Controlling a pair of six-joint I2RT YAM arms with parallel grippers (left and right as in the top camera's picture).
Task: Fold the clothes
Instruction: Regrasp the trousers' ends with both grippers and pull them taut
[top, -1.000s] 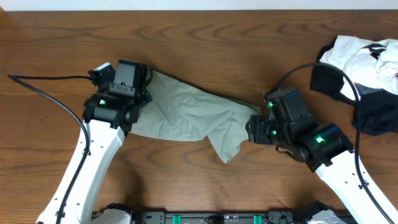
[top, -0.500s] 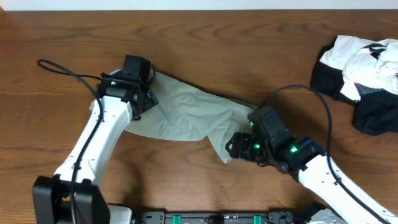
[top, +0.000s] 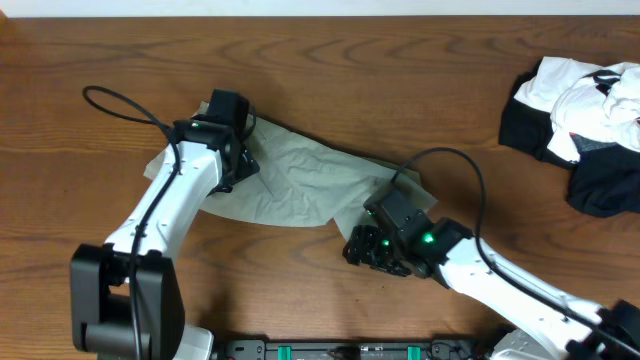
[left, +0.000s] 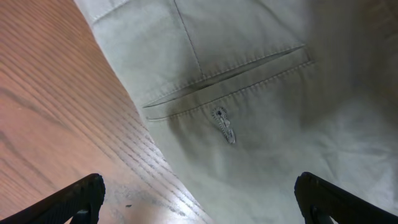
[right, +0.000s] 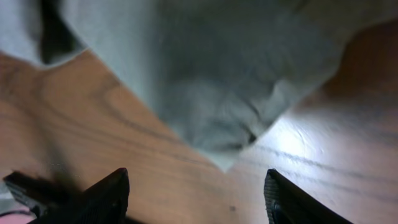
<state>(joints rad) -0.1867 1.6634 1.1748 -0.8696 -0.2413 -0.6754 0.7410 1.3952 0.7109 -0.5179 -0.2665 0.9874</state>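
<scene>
The clothes (top: 300, 185) are one wrinkled khaki garment spread slantwise across the middle of the wooden table. My left gripper (top: 238, 165) hovers over its left part. In the left wrist view the jaws (left: 199, 208) stand wide open above the garment's edge, below a stitched welt pocket (left: 227, 78) with a buttonhole (left: 224, 122). My right gripper (top: 358, 248) sits at the garment's front corner. In the right wrist view it (right: 196, 199) is open over bare wood, and the pointed cloth corner (right: 227, 163) ends just ahead of the fingertips. Neither gripper holds anything.
A heap of black and white garments (top: 585, 110) lies at the back right. A black cable (top: 120, 100) loops over the table beside the left arm. The right arm's cable (top: 470, 175) arcs above the garment's right end.
My right arm has swung left and toward the front, from the garment's right end to its front corner, jaws slightly wider. The left arm has shifted; its gripper stays over the left part.
</scene>
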